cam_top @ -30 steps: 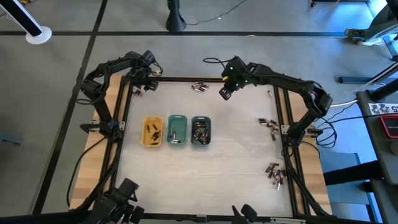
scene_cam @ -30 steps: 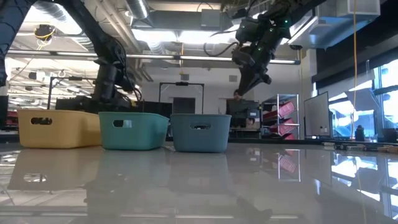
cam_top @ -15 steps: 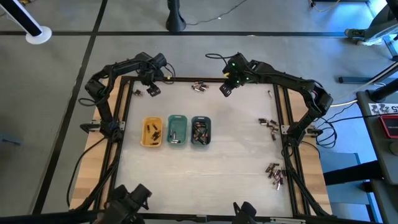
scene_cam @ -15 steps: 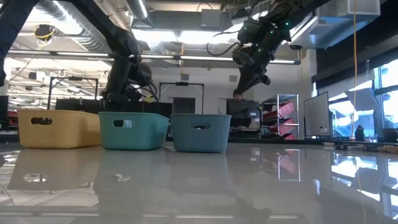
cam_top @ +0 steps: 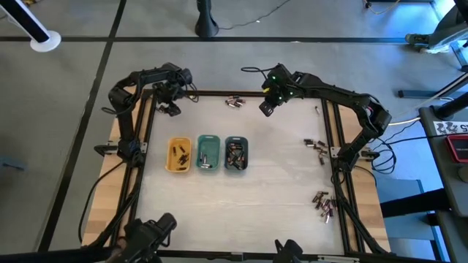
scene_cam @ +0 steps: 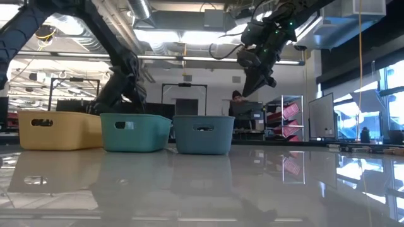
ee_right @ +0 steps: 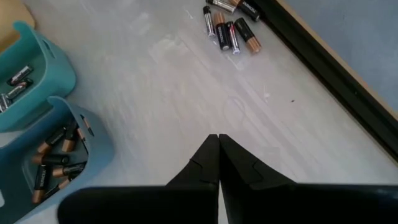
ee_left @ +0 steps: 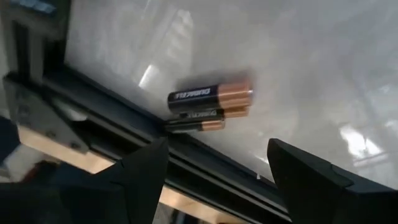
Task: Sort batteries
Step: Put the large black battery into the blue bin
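- Tabletop (cam_top: 278,183): pale surface in a dark frame, carrying three trays near the left-centre and scattered batteries along the far and right edges.
- Left arm: at the far-left corner; it has shifted only slightly, turning its wrist, within the last second. Left hand (cam_top: 170,108) released, fingers spread wide where a second ago they were narrower, hovering low above three batteries and holding nothing. Judged: lining up a fresh pick.
- Right arm: over the far edge, barely moved. Right hand (cam_top: 264,109) clenched and empty, raised above the surface.
- Trays: yellow tray (cam_top: 179,155), green tray (cam_top: 208,153), grey-blue tray (cam_top: 235,153), side by side, each already holding some batteries.
- Batteries by the left hand (ee_left: 210,102): one larger and two slimmer cells, touching, lying against the frame rail.
- Far-edge cluster (ee_right: 229,30): several cells side by side, unsorted.
- Right-edge clusters (cam_top: 316,145), (cam_top: 323,203): also unsorted; much of the sorting remains.
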Tool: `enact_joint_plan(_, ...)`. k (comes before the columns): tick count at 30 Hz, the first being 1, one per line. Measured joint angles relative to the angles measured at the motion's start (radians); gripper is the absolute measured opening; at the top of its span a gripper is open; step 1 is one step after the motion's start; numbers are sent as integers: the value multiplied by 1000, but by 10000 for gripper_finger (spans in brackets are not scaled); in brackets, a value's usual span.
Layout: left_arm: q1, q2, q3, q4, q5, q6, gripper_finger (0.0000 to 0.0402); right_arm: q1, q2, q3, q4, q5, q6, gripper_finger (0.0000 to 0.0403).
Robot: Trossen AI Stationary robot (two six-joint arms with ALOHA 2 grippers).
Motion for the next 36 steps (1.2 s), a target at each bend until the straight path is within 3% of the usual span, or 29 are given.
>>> enact_joint_plan(11, -11, 93, 0, 33, -22, 64, 265, 0, 0, 0, 1, 0, -4, 3)
enact_joint_plan(24, -13, 100, 0, 60, -26, 102, 264, 0, 0, 0, 1, 0, -1, 3)
enact_joint_plan(36, -34, 100, 0, 64, 12, 108, 214, 0, 0, 0, 2, 0, 0, 3)
